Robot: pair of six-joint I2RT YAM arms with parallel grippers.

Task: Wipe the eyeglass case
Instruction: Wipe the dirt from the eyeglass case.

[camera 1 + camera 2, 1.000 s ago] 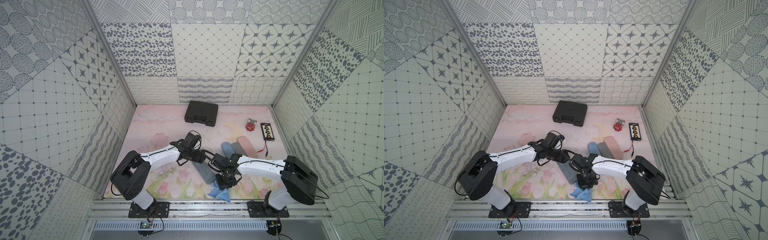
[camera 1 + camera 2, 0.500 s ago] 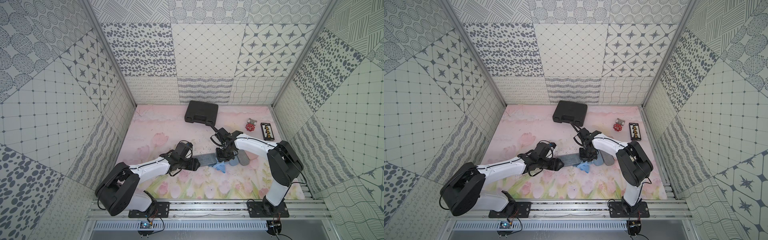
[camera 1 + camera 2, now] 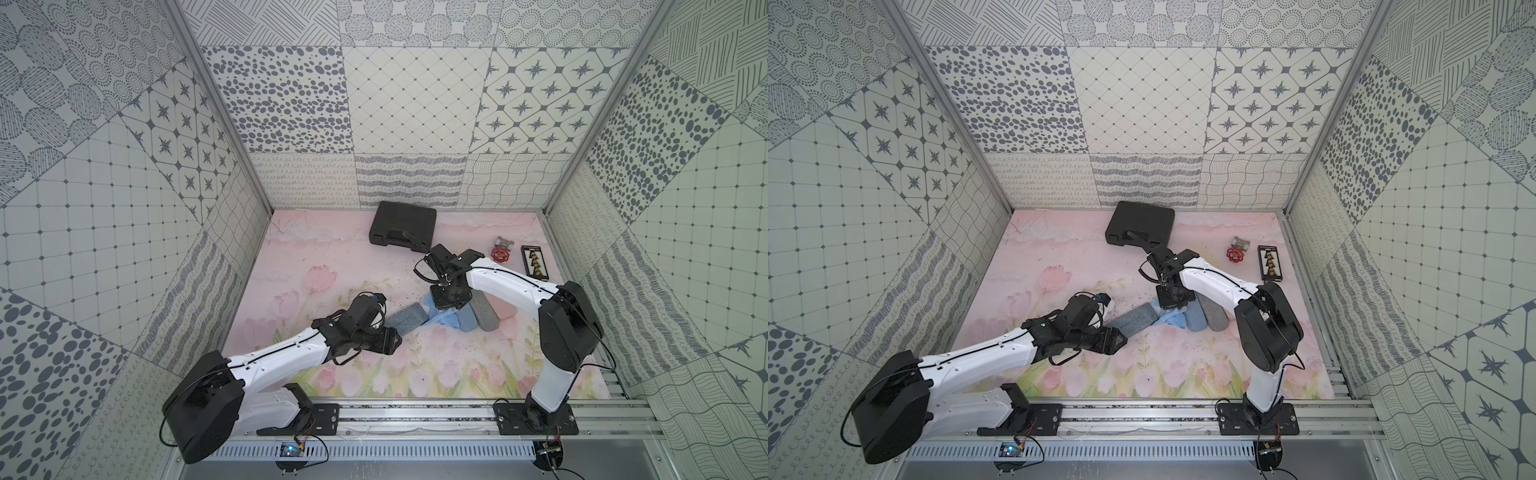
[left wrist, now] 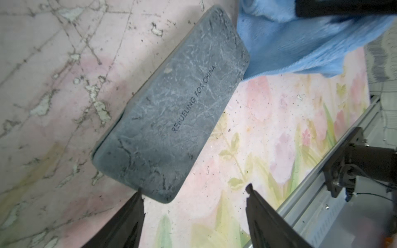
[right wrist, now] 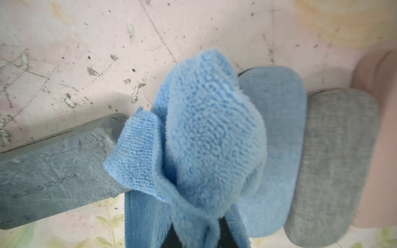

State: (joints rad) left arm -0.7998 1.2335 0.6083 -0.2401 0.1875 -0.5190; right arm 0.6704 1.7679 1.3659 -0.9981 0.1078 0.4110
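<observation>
The eyeglass case [image 3: 407, 324] [image 3: 1136, 322] is dark grey, marbled and flat, and lies on the pink floral mat. My left gripper [image 3: 395, 345] [image 3: 1121, 340] [image 4: 194, 189] is open just off the case's near end [image 4: 171, 107], and nothing sits between its fingers. One fingertip [image 4: 138, 193] is right at the case's corner. My right gripper [image 3: 446, 305] [image 3: 1173, 303] [image 5: 210, 232] is shut on a blue cloth [image 3: 444, 322] [image 5: 204, 139]. The cloth hangs over the case's other end [image 5: 53, 171] and hides the right fingers.
A blue case [image 3: 467, 322], a grey one [image 3: 486, 316] and a pink one [image 3: 505, 318] lie side by side right of the cloth. A black box [image 3: 403, 224] stands at the back wall. A red valve [image 3: 500, 253] and a black card [image 3: 535, 259] lie at the back right.
The right arm and the case have moved from the front middle toward the row of cases. The left gripper has drawn back toward the front.
</observation>
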